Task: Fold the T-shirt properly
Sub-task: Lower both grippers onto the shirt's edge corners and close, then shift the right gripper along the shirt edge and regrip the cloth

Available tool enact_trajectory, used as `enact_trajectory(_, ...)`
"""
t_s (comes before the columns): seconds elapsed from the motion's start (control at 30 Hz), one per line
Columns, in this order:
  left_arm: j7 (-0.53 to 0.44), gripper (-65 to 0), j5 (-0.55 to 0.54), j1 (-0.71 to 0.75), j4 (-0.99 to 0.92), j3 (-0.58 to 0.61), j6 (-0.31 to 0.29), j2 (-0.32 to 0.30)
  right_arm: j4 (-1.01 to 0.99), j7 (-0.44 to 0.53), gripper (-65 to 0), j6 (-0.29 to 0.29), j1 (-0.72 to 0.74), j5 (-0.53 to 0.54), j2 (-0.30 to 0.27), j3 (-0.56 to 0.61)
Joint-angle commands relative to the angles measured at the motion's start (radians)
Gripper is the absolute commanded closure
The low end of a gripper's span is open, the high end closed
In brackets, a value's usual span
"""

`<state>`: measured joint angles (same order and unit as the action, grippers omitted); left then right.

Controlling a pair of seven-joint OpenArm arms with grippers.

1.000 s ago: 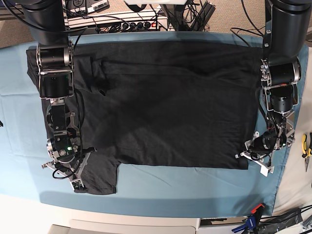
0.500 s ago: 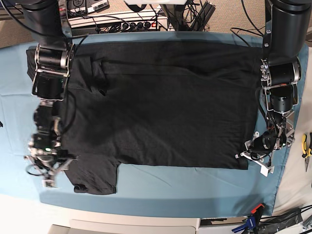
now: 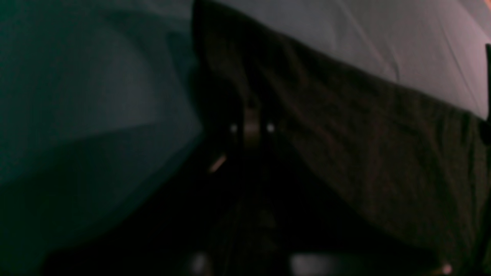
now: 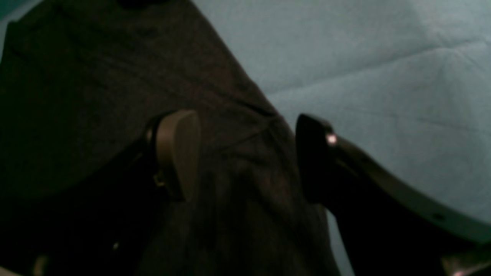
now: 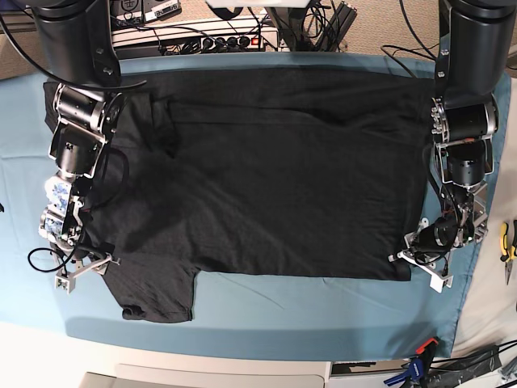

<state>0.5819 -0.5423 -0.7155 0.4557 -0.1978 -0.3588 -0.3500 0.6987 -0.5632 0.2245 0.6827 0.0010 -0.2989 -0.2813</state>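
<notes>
The black T-shirt (image 5: 275, 170) lies spread flat on the teal table cloth (image 5: 283, 311), with one short sleeve (image 5: 157, 295) sticking out at the near left. My right gripper (image 5: 77, 273) hangs at that sleeve's outer edge. In the right wrist view it (image 4: 245, 157) is open, its fingers (image 4: 178, 149) standing wide over the dark fabric (image 4: 96, 76). My left gripper (image 5: 416, 260) sits low at the shirt's near right corner. The left wrist view is dark and blurred, with black fabric (image 3: 364, 161) running into the shut jaws.
Yellow-handled pliers (image 5: 507, 242) lie off the cloth at the far right. A power strip and cables (image 5: 202, 36) run along the back edge. A clamp (image 5: 416, 368) sits at the front right. The cloth's front edge is near the sleeve.
My right gripper has let go of the sleeve, opened wide and drawn off to the left edge of the shirt. The sleeve now lies flat. The left arm has stayed put.
</notes>
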Motion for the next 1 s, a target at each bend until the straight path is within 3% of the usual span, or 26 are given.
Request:
enact_trajectory(0.0,-0.014,0.0,-0.011,-0.035,0.013,-0.002,-0.009,-0.015,0.013,0.041,-39.2,-0.006,0.041,0.002,-0.015,-0.001)
enact_trajectory(0.47,-0.014,0.0,-0.011,-0.035,0.013,-0.002,-0.009,-0.016,0.007,0.047,-39.1,-0.068,0.023,-0.020,-0.098,-0.002)
enact_trajectory(0.73,-0.014,0.0,-0.011,-0.035,0.013,-0.002,-0.035,-0.016,-0.090,0.106,-39.2,-0.068,0.021,-0.016,-0.094,-0.002)
enact_trajectory(0.97,-0.014,0.0,-0.012,-0.035,0.013,-0.002,-0.035,-0.016,-0.101,0.100,-39.1,-0.068,0.021,-0.005,-0.091,-0.002)
